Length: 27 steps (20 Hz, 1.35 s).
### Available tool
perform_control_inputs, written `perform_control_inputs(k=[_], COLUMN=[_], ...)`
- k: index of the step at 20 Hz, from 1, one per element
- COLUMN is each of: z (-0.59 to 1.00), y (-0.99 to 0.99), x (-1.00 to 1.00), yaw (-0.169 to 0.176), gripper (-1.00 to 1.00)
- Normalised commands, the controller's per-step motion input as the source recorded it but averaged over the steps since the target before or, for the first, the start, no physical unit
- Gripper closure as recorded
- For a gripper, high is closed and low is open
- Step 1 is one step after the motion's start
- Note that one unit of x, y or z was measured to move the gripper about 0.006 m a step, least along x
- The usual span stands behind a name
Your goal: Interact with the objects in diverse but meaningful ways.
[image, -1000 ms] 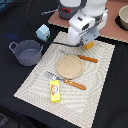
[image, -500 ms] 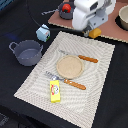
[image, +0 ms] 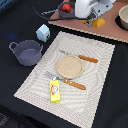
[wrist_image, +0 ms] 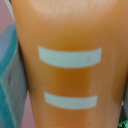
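Note:
My gripper (image: 94, 19) is at the back, over the brown board (image: 107, 34). It is shut on the orange-yellow bread loaf (image: 99, 23), which hangs just under the white hand. The loaf (wrist_image: 70, 65) fills the wrist view, orange with two pale stripes; no fingers show there. The small red ball-like food (image: 65, 8) lies at the back, toward the exterior view's left of the hand. The pale blue carton (image: 43, 32) stands beside the mat's far corner. The grey two-handled pot (image: 27, 52) sits on the dark table. The yellow butter block (image: 55, 91) lies on the mat's near part.
A striped placemat (image: 95, 95) holds a round tan plate (image: 69, 66), with wooden-handled cutlery behind it (image: 81, 58) and in front of it (image: 69, 82). A bowl (image: 123, 17) stands at the back, at the exterior view's right edge.
My gripper has moved from over the mat's far edge back over the brown board. The bread loaf went with it. Nothing else has moved.

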Motion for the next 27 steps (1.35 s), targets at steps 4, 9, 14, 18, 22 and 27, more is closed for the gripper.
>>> perform_control_inputs(k=[4,9,14,18,22,27], z=[-0.38,-0.97,-0.94,-0.8,-0.08,0.0], y=[0.0,-0.08,-0.05,0.0,0.0,0.0], x=[-0.14,-0.22,-0.25,-0.21,0.01,0.0], yaw=[-0.005,-0.08,-0.039,-0.014,0.0,0.0], gripper=[-1.0,-1.0,-1.0,-1.0,-1.0,-1.0])
